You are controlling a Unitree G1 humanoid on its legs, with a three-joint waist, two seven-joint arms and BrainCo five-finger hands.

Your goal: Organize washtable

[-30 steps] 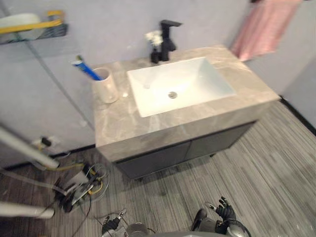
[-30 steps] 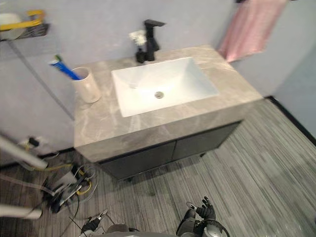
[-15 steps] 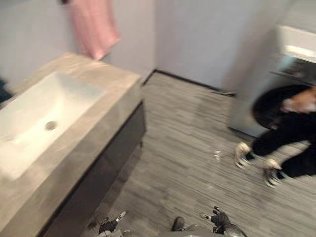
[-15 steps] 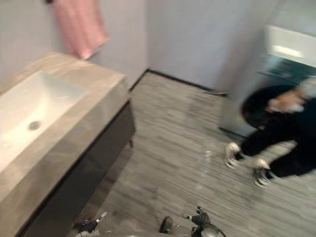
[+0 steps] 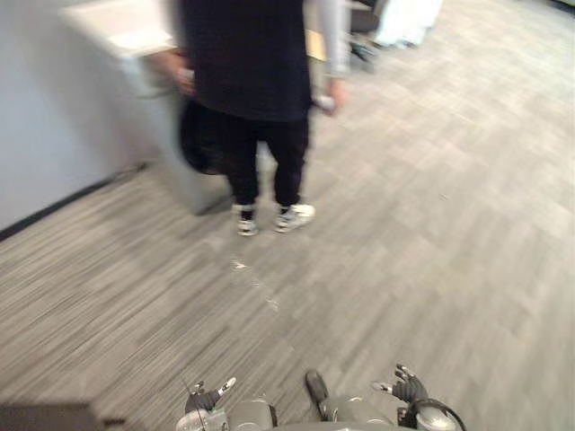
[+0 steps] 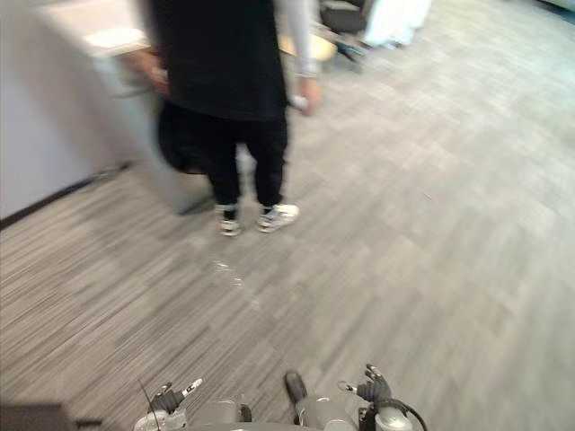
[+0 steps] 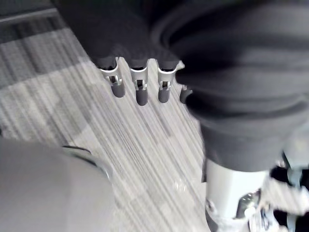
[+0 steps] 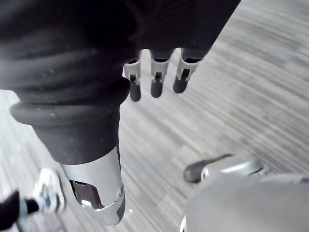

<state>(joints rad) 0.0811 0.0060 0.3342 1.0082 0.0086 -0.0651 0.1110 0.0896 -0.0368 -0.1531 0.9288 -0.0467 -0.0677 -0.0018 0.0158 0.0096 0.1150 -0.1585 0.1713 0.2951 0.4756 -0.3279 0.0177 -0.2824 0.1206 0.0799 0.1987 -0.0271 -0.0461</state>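
the camera has swung right, leaving the washtable behind; judging by that turn it lies off to the robot's left, so the left hand (image 7: 140, 93) is likely the nearer one. ahead, a person (image 5: 252, 90) stands on grey floor (image 5: 431, 233). the left hand and the right hand (image 8: 157, 83) both hang low, fingers straight and relaxed, holding nothing.

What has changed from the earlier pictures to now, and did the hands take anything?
The camera has turned right, away from the washstand, and now faces a person standing on the grey floor. That is a move of the view, not of things. Nothing was taken or let go. The left hand and right hand stay low, open and empty.
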